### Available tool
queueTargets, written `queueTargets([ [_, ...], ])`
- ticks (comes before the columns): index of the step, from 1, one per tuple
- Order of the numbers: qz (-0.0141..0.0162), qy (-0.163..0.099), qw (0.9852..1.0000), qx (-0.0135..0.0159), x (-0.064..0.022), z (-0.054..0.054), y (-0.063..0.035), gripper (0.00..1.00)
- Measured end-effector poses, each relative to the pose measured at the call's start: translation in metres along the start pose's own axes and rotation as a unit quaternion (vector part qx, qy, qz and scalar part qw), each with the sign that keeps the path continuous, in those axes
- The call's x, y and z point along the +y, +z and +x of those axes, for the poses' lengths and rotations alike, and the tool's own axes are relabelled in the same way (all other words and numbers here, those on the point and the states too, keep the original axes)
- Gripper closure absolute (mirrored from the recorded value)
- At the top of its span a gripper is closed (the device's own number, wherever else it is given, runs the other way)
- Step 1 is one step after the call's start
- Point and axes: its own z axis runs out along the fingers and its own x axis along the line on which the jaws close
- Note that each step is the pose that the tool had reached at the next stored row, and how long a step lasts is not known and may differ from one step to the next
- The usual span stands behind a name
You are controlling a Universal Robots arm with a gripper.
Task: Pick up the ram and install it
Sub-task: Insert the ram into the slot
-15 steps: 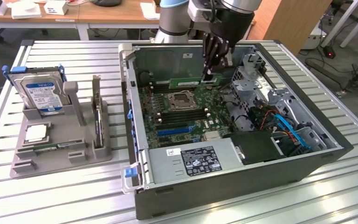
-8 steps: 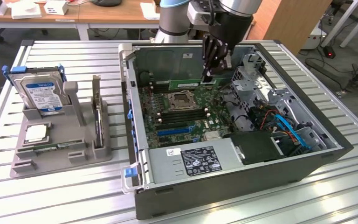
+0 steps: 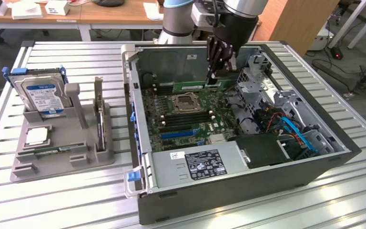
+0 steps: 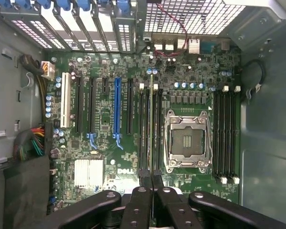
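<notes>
We are at the install step: the claw (image 3: 213,78) is closed on the ram (image 3: 188,86) and holds it by the upper edge, so the ram hangs just under the fingertips, above the board (image 3: 183,114). Straight below the claw lie the black slots (image 4: 145,129), and as far as we can judge the ram does not touch them yet. The next move calls for the ram to stand exactly along one slot and go straight down, because a tilted ram could jam.
</notes>
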Motion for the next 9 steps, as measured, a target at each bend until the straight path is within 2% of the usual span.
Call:
queueTargets([
  [2,0.0038,-0.001,1.0000,0.0002,0.0002,0.0000,0.0004,0.89],
  [3,0.0045,-0.001,1.0000,0.0002,0.0001,0.0000,0.0005,0.89],
  [9,0.0046,-0.001,1.0000,-0.0001,0.0003,0.0007,0.0015,0.89],
])
